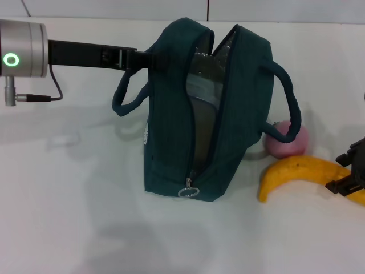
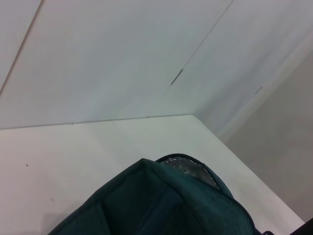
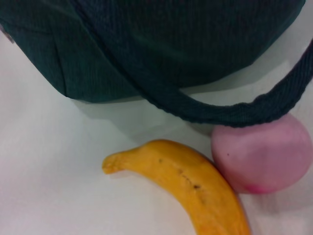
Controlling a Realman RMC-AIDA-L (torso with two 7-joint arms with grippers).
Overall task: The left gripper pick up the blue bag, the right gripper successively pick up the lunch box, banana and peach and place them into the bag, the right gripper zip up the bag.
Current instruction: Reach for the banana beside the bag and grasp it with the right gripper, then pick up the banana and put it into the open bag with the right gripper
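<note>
White table (image 1: 68,217), bag open, banana up next.
Left gripper (image 1: 132,59) pinches the blue bag (image 1: 239,114) upright at its rim; banana (image 1: 296,171) lies crosswise beside it, far end at the right gripper (image 1: 352,171), whose jaws are partly open.

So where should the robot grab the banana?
Probably around the banana's thick middle, coming down from above: it lies flat on the table, though the peach lies against one long side there. The right pincer is already at its far end.
</note>
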